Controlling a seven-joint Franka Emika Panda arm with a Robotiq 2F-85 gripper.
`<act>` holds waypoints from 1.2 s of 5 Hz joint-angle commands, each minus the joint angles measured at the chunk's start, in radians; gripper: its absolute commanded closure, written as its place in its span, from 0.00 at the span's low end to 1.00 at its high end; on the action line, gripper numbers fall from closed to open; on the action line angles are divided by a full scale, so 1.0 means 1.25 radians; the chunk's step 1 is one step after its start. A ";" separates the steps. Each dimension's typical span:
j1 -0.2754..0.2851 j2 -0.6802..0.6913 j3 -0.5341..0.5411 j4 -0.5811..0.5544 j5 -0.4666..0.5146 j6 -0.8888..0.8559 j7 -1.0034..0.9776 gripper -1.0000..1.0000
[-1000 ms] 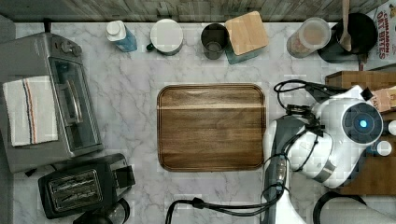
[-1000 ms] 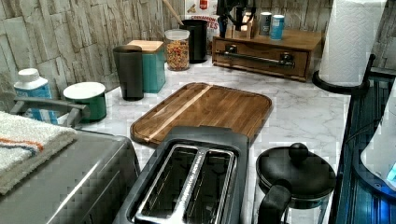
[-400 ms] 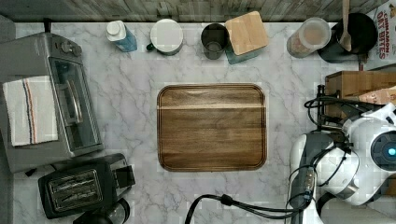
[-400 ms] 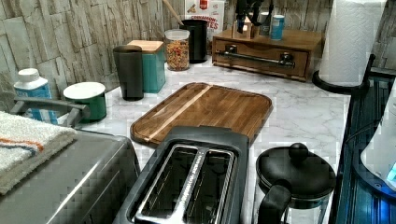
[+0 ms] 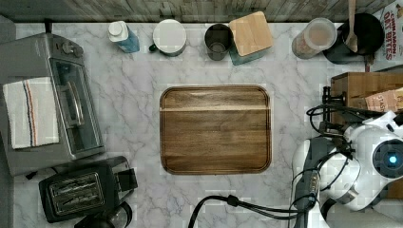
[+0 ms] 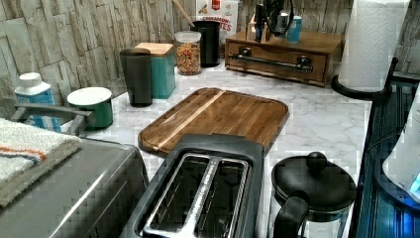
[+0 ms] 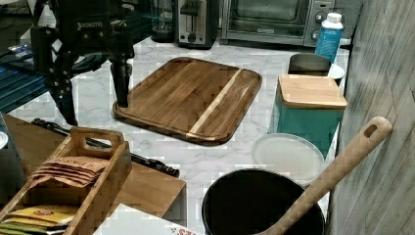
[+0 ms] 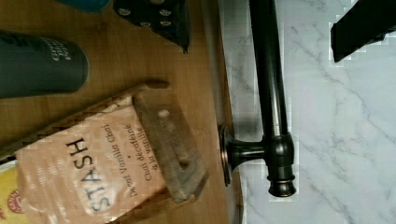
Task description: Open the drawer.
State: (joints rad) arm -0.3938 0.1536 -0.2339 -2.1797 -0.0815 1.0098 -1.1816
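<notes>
The drawer [image 6: 277, 54] is a brown wooden box at the back of the marble counter in the left view, with a long black bar handle [image 6: 271, 60] on two posts. In the top view it sits at the right edge [image 5: 359, 84], partly under the arm [image 5: 375, 161]. The wrist view shows the handle [image 8: 272, 93] and one post close up beside the drawer's top [image 8: 130, 56]. My gripper [image 7: 97, 113] hangs open just above the handle [image 7: 103, 145], with nothing between its fingers [image 7: 121, 83]. One dark finger [image 8: 364, 25] shows over the marble in the wrist view.
A wooden tray of tea packets [image 7: 73, 171] and two small cans stand on the drawer's top. A cutting board [image 5: 215, 129] lies mid-counter. The toaster oven [image 5: 52, 102] and toaster [image 5: 81, 189] are at the top view's left, with canisters [image 5: 249, 35] along the back wall. A paper towel roll [image 6: 374, 44] stands beside the drawer.
The arm has swung toward the top view's right, off the counter beside the cutting board and over the drawer. In the left view the gripper has come down above the drawer.
</notes>
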 commanded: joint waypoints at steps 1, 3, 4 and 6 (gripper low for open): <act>0.025 -0.010 0.023 -0.075 -0.005 -0.013 0.029 0.00; 0.005 0.052 0.004 -0.103 -0.016 0.178 -0.006 0.00; 0.015 0.083 -0.002 -0.098 -0.011 0.205 0.004 0.00; 0.039 0.146 -0.021 -0.093 -0.035 0.241 0.047 0.00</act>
State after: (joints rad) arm -0.3557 0.3232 -0.2194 -2.2891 -0.1136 1.3066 -1.1807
